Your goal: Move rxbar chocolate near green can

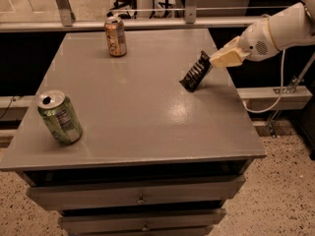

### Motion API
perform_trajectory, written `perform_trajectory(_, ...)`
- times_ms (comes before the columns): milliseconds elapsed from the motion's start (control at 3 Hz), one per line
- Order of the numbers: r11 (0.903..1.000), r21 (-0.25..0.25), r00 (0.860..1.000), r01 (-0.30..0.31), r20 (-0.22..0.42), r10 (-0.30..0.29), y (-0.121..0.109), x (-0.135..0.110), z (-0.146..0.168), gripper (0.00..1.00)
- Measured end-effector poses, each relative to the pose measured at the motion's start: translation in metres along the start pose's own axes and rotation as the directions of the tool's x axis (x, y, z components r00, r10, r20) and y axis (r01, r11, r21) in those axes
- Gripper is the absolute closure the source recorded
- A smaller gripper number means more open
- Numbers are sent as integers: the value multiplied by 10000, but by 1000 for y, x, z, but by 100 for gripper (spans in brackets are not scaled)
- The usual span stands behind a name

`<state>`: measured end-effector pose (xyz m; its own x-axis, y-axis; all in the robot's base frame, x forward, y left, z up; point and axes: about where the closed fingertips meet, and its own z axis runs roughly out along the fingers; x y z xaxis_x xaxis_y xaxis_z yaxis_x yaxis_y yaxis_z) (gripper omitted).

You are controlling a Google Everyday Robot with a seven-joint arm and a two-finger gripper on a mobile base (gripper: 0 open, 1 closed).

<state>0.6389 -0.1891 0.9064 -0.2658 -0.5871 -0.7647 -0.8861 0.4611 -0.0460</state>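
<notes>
One end of the slim black glossy bar [195, 73] is clamped in my tool [222, 58] over the grey worktop's [147, 127] right edge; dragging could twist it free.

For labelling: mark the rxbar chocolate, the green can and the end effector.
rxbar chocolate [195, 73]: camera view, middle of tilted wrapper.
green can [61, 119]: camera view, side label.
end effector [215, 61]: camera view, between fingertips, by right edge of table [231, 107], clamping bar's raised end.

Grey drawer cabinet [138, 193] stands on speckled floor [280, 200], metal rail [157, 23] behind.
</notes>
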Motion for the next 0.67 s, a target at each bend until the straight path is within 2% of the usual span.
perform_trajectory(333,9972,-680,9987,304,434,-274,34,-23,4,100)
perform_trajectory(667,9853,-1523,9920,780,1100,-615,74,-57,14,100)
